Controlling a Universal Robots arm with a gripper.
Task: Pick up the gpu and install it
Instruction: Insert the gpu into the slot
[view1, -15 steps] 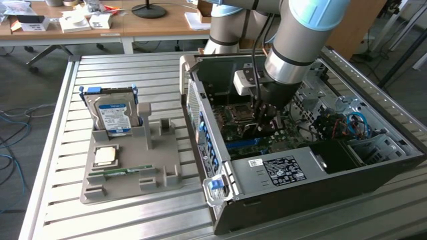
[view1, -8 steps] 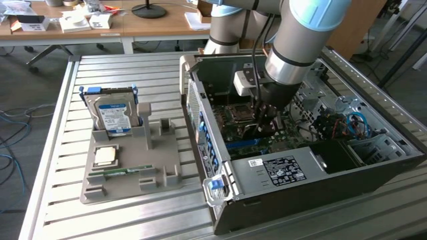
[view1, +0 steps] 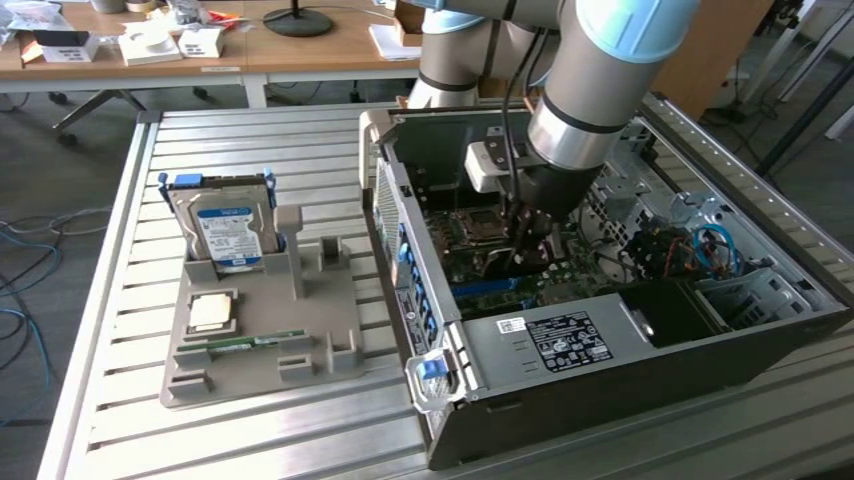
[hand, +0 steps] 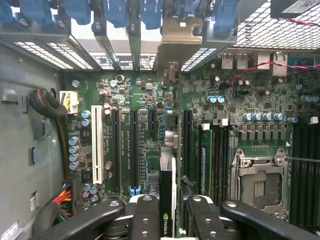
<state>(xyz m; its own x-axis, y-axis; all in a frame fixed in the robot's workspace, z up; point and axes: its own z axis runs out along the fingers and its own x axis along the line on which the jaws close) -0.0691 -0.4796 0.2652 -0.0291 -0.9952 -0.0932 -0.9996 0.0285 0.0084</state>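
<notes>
A slatted metal bench (view1: 107, 330) is carrying an open computer case (view1: 641, 390) and, at the exterior view's left, a grey tray (view1: 254, 370) that is holding a hard drive (view1: 224, 232) upright. Cables (view1: 24, 240) are lying on the floor past the bench edge. The arm is hanging inside the case, where the claw (hand: 167, 220) is clenching the gpu (hand: 166, 187) edge-on over the motherboard (hand: 150, 100), among its long black slots. The case walls and blue latches (hand: 115, 12) are crowding close around it.

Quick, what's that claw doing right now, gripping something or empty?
The gripper: closed on the gpu, holding it edge-on over the motherboard.
</notes>
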